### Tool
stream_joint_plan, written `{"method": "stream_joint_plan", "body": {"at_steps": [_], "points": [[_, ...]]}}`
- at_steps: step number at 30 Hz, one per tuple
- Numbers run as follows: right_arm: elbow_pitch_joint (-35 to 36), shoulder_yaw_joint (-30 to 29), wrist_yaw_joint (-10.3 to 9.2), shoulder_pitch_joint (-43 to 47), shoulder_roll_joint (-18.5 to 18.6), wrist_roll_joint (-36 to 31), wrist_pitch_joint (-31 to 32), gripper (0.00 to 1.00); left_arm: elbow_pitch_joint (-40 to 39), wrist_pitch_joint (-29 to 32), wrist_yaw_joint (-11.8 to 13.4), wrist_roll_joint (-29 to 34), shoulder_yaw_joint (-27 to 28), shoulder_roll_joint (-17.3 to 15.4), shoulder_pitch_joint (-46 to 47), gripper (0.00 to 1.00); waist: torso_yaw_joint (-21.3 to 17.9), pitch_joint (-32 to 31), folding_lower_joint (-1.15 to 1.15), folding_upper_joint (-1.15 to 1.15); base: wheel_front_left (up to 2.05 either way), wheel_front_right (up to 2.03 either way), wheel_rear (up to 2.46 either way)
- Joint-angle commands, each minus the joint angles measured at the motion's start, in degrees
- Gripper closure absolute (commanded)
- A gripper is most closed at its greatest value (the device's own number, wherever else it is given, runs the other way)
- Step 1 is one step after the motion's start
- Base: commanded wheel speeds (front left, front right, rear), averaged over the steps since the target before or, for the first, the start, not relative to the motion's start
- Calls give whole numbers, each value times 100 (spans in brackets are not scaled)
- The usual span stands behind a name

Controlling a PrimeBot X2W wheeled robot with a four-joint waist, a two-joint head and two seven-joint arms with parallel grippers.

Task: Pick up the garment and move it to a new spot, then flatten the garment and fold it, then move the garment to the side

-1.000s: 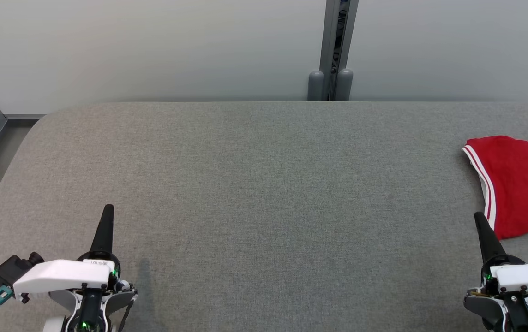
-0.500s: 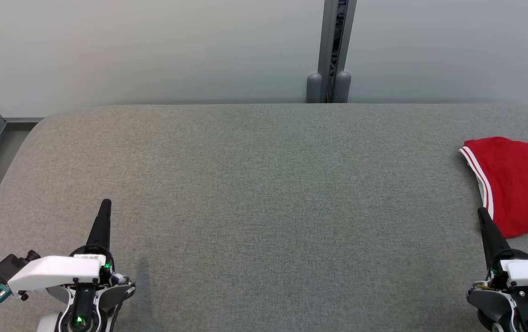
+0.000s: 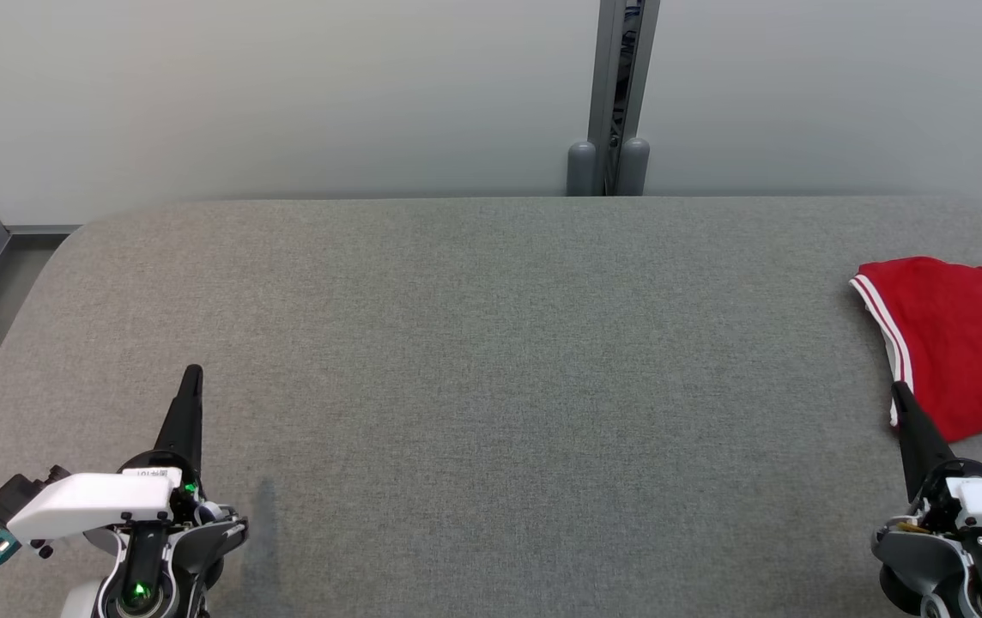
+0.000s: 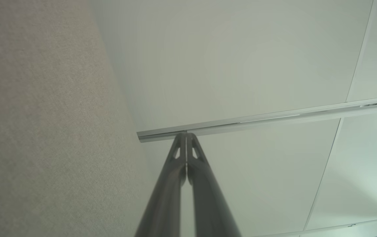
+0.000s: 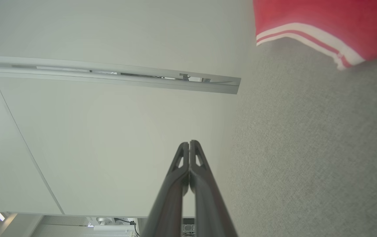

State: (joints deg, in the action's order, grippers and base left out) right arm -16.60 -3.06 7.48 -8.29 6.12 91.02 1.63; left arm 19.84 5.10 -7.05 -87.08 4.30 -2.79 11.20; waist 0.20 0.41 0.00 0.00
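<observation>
Red fabric garment with a white-striped hem: lies rumpled at the far right of the grey cloth-covered tabletop, running out past the right edge of the head view, so full extent cannot be told. Not yet picked up. Striped hem slants from a far-left corner down toward the robot, ending just ahead of the right gripper. Seen along that gripper's own fingers, sits ahead and off to one side, apart from the fingertips, with bare grey cloth between.

Right gripper: long dark fingers pressed together, holding nothing, pointing away from the robot. Left gripper: likewise closed and empty, at the opposite near side of the tabletop, well apart from the garment, with wide bare grey surface between.

Judged from this: right arm plainly the nearer one; calls for opening the jaws and reaching forward and outward onto the hem's near end. Likely a long cross-table reach for the left arm. Beyond the tabletop, pale wall and a grey upright post.
</observation>
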Motion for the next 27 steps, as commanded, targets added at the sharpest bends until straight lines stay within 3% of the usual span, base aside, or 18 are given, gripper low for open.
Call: {"method": "stream_joint_plan", "body": {"at_steps": [1, 12, 27], "points": [[-7, -24, 2, -65, 52, 122, 36, 100, 5, 33, -36, -119, 38, -36, 146, 100, -2, -4, 0, 0, 0, 0, 0], [-42, -77, 2, -104, 72, 550, 141, 100, 72, 150, -66, -529, 92, -39, 197, 100, -21, -41, 0, 0, 0, 0, 0], [-41, -87, 2, -104, 57, 510, 149, 100, 69, 145, -66, -514, 92, -35, 194, 100, -21, -41, 0, 0, 0, 0, 0]]}}
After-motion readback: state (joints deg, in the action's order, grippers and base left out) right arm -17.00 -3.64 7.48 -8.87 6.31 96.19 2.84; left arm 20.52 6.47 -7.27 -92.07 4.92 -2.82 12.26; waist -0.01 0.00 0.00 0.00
